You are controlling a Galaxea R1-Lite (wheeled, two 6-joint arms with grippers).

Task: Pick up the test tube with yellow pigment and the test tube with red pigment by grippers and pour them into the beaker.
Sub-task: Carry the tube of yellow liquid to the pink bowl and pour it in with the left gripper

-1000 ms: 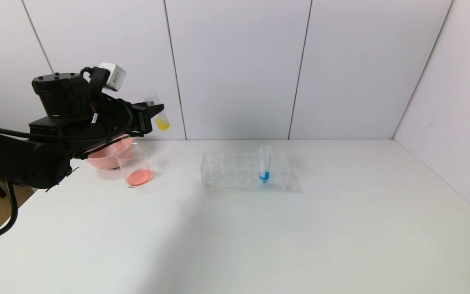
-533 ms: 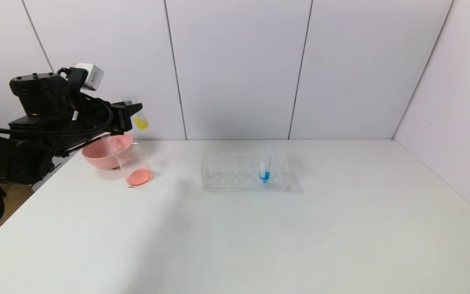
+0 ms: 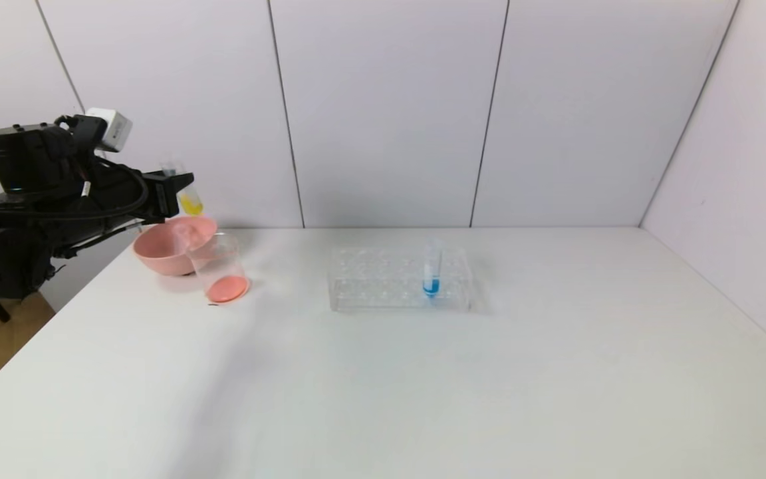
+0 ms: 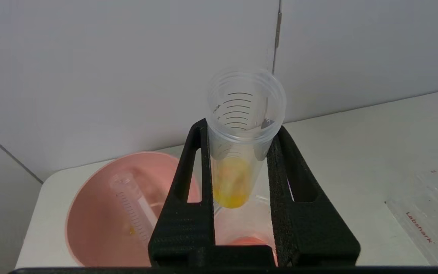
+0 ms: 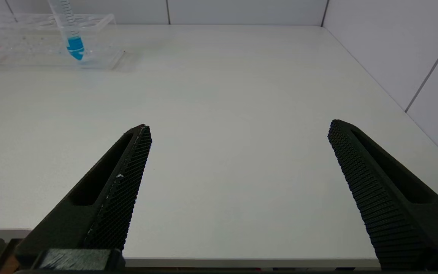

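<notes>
My left gripper (image 3: 180,189) is shut on the test tube with yellow pigment (image 3: 189,203) and holds it nearly upright in the air, above the beaker (image 3: 220,266) and the pink bowl. In the left wrist view the tube (image 4: 234,179) sits between my black fingers (image 4: 188,182), its yellow bottom above the beaker's rim (image 4: 259,201). Red-orange liquid covers the beaker's bottom. No tube with red liquid shows; an empty clear tube (image 4: 133,207) lies in the bowl. My right gripper (image 5: 238,125) is open and empty over the table's near edge.
The pink bowl (image 3: 157,253) stands just behind and to the left of the beaker, near the table's left edge. A clear tube rack (image 3: 370,279) at mid-table holds one tube with blue liquid (image 3: 431,269). The wall is close behind.
My left gripper has carried the yellow tube leftward, from the right of the beaker to above the beaker and pink bowl. Nothing on the table moved.
</notes>
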